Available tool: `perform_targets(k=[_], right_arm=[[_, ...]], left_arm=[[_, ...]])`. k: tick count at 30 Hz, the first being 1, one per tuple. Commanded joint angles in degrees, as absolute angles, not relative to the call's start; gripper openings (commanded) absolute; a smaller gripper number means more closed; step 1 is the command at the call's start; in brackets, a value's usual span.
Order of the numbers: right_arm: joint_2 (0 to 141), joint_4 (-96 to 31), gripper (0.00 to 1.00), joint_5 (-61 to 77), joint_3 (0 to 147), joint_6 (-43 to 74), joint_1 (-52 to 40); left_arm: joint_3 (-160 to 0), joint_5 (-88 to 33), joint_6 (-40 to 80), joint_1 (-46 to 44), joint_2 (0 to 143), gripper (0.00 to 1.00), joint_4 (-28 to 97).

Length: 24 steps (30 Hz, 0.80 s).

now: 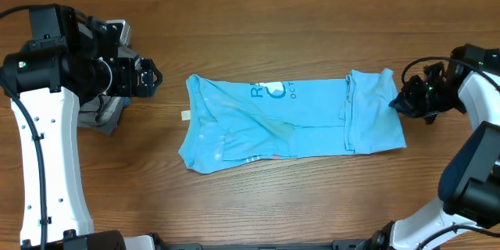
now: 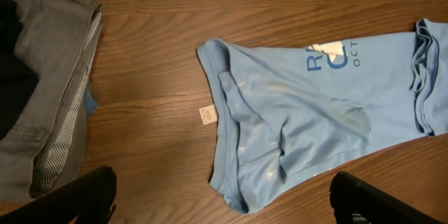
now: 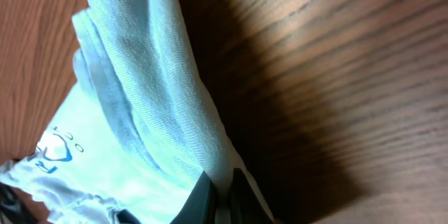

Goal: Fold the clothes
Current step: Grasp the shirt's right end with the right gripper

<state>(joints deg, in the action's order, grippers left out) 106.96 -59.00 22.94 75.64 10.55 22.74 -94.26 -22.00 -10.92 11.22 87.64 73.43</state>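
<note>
I'm watching the light blue T-shirt [image 1: 289,121] lying flat mid-table, its long axis running left to right between the arms. My right gripper [image 1: 397,103] is sitting at the shirt's right edge, and in the wrist view its fingers [image 3: 199,206] are pinching a fold of that edge. My left gripper [image 1: 150,78] is hanging spread wide and empty, apart from the shirt's left end, beside a grey garment [image 1: 105,116]. I'm judging the right arm better placed to carry its edge leftward.
</note>
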Motion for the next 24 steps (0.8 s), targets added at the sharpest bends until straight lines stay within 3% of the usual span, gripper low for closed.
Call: perform_targets(k=[1,7,12,24], right_arm=[[105.06,-59.53,0.04,21.08,76.6,11.35,21.58],[99.46,-60.73,0.04,21.02,76.6,11.62,16.84],[94.45,-61.43,0.04,18.41,76.6,13.76,7.62],[97.3,-59.02,0.04,3.64,74.83,24.16,-12.25]], left_arm=[[-94.76,-21.85,-11.16,10.9,87.83,1.0,73.25],[-94.76,-21.85,-11.16,10.83,87.83,1.0,73.25],[-94.76,-21.85,-11.16,10.83,87.83,1.0,73.25],[-94.76,-21.85,-11.16,10.83,87.83,1.0,73.25]])
